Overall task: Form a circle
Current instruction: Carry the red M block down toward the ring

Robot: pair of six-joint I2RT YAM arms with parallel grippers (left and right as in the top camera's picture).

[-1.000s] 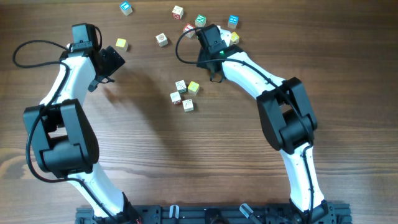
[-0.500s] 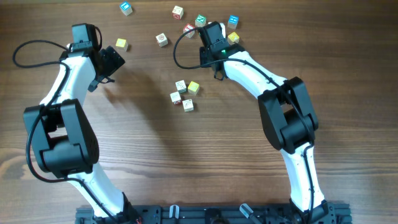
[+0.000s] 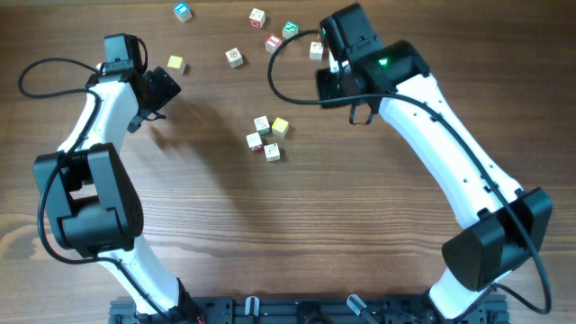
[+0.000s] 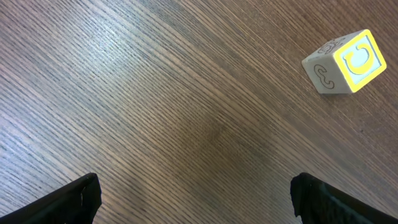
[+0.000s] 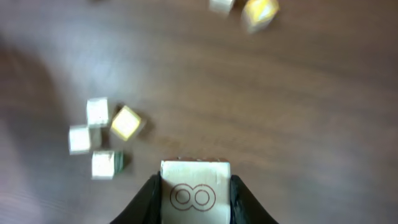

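The left arm (image 3: 94,126) is bent up along the left side of the surface (image 3: 270,234), and its left gripper (image 3: 160,90) is turned toward the middle. In the left wrist view the left gripper (image 4: 194,200) is seen spread wide, with nothing between its fingertips (image 4: 71,198), which are cut off by the lower edge. A yellow-faced cube (image 4: 345,62) lies apart from it, toward the upper right.

The right arm (image 3: 450,171) is stretched from the lower right corner to the upper middle. The right gripper (image 5: 195,186) is closed on a held cube (image 5: 195,196), which bears a double-ring mark and is clamped between both fingers (image 5: 149,196).

The circle (image 3: 267,137) lies on the bare wood at the middle, between the two arms, below and left of the right wrist and apart from both grippers. In the right wrist view the circle (image 5: 102,137) is seen up and left of the held cube, with no contact.

Loose cubes (image 3: 257,16) are scattered along the far edge. In the overhead view the held cube is hidden under the wrist housing (image 3: 346,31), and one cube beside it is partly covered. The right wrist view is blurred, so the marks on the circle's cubes cannot be read, and only four of them can be counted there.
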